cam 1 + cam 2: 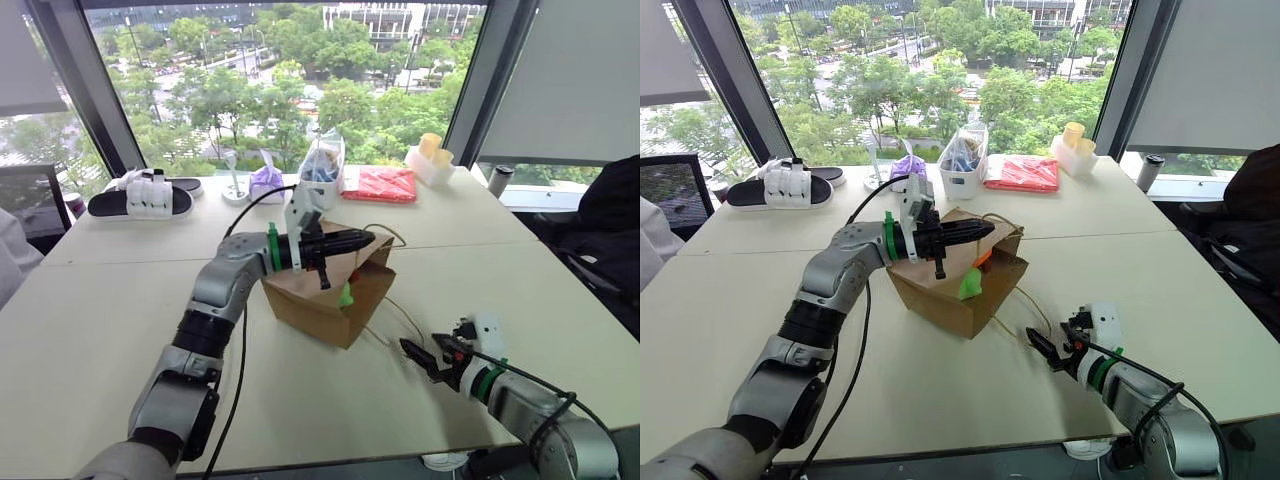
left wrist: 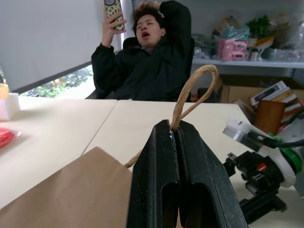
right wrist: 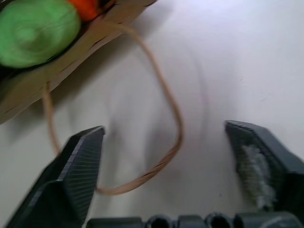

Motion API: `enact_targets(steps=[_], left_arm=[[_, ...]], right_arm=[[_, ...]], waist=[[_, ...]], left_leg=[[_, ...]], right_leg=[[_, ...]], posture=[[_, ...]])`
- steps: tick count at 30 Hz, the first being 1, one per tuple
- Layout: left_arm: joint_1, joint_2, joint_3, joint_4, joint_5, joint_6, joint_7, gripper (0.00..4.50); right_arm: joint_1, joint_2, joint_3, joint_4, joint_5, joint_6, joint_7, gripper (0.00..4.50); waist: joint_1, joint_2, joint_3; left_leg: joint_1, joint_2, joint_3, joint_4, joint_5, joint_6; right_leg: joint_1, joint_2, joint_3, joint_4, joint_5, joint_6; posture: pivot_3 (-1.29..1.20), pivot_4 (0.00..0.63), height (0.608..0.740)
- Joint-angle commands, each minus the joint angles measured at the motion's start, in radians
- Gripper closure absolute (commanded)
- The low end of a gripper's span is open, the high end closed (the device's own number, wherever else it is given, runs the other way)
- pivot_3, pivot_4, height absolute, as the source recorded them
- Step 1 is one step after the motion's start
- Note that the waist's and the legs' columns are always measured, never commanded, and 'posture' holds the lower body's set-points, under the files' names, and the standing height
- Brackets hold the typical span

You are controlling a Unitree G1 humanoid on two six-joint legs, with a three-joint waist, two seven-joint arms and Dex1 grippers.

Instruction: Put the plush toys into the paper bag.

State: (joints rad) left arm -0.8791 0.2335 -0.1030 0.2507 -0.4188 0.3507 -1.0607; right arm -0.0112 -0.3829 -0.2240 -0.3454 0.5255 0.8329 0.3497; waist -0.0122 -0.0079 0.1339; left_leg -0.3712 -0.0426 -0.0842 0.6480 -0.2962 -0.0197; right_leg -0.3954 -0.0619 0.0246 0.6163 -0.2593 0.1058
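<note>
two plush toys [image 3: 35, 31], one paper bag [image 1: 320, 300]

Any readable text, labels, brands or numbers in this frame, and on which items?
None can be read.
paper bag: plain brown, no print.
red flat packet: any print too small to read.
clear plastic bag of blue items: no legible label.
boxes on the shelf behind the person: markings too blurred to read.
</note>
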Motion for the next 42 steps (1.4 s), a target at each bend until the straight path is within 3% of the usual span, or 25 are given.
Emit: enact_targets(steps=[1,4,5,6,13,22,27,31,42], left_arm=[[-0.016,0.002,0.019,-0.043,-0.015,0.004,0.008,4.5],[-0.015,0.003,0.018,-0.046,-0.015,0.003,0.01,4.5],[-0.015,0.003,0.018,-0.047,-0.015,0.004,0.011,4.5],[-0.015,0.004,0.019,-0.049,-0.016,0.006,0.011,4.5],[-0.016,0.008,0.019,-0.046,-0.014,0.001,0.013,4.5],[-0.077,-0.028,0.085,-0.06,-0.101,0.076,0.069,4.5],[-0.134,-0.039,0.163,-0.058,-0.194,0.173,0.115,4.5],[-0.179,-0.028,0.207,-0.006,-0.211,0.184,0.147,4.5],[-0.072,0.054,0.081,0.182,0.008,-0.066,0.021,4.5]], right_arm=[[-0.006,0.008,0.013,0.001,0.022,0.037,-0.002,2.38],[-0.017,0.008,0.019,0.011,0.008,0.041,-0.01,3.68],[-0.019,0.007,0.021,0.012,0.004,0.035,-0.009,4.32],[-0.02,0.008,0.018,0.007,0.011,0.029,-0.001,4.47],[-0.008,0.021,-0.068,-0.094,0.128,-0.023,0.063,4.47],[-0.103,-0.022,-0.255,-0.207,0.58,0.037,0.07,4.47],[-0.191,-0.071,-0.271,-0.206,0.746,0.033,-0.012,4.47],[-0.258,-0.1,-0.266,-0.185,0.811,0.008,-0.07,4.47],[-0.245,-0.117,-0.205,-0.166,0.791,-0.038,-0.09,4.47]], waist=[[0.0,0.0,0.0],[0.0,0.0,0.0],[0.0,0.0,0.0],[0.0,0.0,0.0],[0.001,0.0,0.0],[0.001,0.0,0.0],[0.001,0.0,0.0],[0.001,0.0,0.0],[0.002,0.0,0.0]], left_leg=[[0.0,0.0,0.0,0.0,0.0,0.0],[0.0,0.0,0.0,0.0,0.0,0.0],[0.0,0.0,0.0,0.0,0.0,0.0],[0.0,0.0,0.0,0.0,0.0,0.0],[0.0,0.0,0.0,0.0,0.0,0.0],[0.0,0.0,0.0,0.0,0.0,0.0],[-0.001,0.0,0.0,0.0,0.0,0.001],[-0.001,0.0,0.0,0.0,0.0,0.001],[-0.001,0.0,0.0,0.0,0.0,0.001]], right_leg=[[0.0,0.0,0.0,0.0,0.0,0.0],[0.0,0.0,0.0,0.0,0.0,0.0],[0.0,0.0,0.0,0.0,0.0,0.0],[0.0,0.0,0.0,0.0,0.0,0.0],[0.0,0.0,0.0,0.0,0.0,0.0],[0.0,0.0,0.0,0.0,0.0,0.0],[0.0,0.0,0.0,0.0,0.0,0.0],[-0.001,0.0,0.0,0.0,0.0,0.0],[-0.001,0.0,0.0,0.0,0.0,0.0]], posture=[[0.0,0.15,0.74],[0.0,0.15,0.74],[0.0,0.15,0.74],[0.0,0.15,0.74],[0.0,0.15,0.74],[0.0,0.15,0.74],[0.0,0.15,0.74],[0.0,0.15,0.74],[0.0,0.15,0.74]])
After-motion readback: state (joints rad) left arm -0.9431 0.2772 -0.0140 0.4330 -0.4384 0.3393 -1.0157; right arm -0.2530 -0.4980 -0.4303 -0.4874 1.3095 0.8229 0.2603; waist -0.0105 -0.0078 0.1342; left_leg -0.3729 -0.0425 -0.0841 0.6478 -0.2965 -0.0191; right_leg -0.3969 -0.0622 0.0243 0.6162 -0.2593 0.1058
